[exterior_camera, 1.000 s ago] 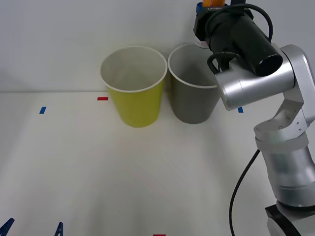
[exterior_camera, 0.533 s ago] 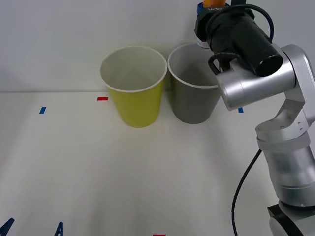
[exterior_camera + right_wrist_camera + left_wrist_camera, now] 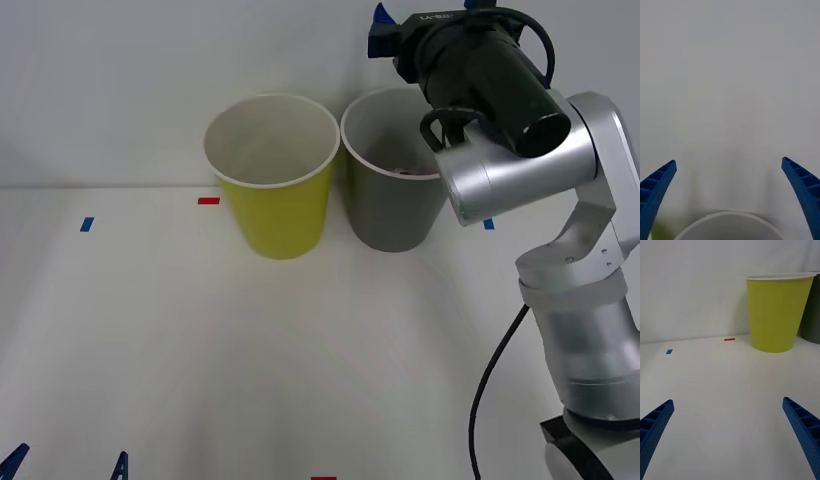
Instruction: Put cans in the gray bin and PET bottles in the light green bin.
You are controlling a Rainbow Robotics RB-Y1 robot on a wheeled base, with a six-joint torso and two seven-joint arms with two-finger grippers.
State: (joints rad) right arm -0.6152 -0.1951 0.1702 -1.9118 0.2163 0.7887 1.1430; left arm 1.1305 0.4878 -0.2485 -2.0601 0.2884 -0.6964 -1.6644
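Note:
The gray bin (image 3: 392, 215) and the light green bin (image 3: 275, 215) stand side by side at the back of the white table. My right gripper (image 3: 420, 20) hovers above the gray bin's far rim, open, with nothing between its blue fingers (image 3: 659, 183). Under it curves the gray bin's white rim (image 3: 728, 215). The can is hidden; a small dark sliver shows low inside the gray bin, and I cannot tell what it is. No PET bottles are in view. My left gripper (image 3: 67, 465) rests low at the table's near left, open (image 3: 727, 401), facing the light green bin (image 3: 777, 311).
Red tape marks (image 3: 208, 200) and blue ones (image 3: 87, 224) lie on the table. A white wall rises close behind the bins. The right arm's silver elbow (image 3: 520, 165) and black cable (image 3: 490, 385) occupy the right side. Bare tabletop stretches in front of the bins.
The orange can held in my right gripper above the gray bin is gone from it. The fingers have spread open, and a dark sliver now shows inside the gray bin.

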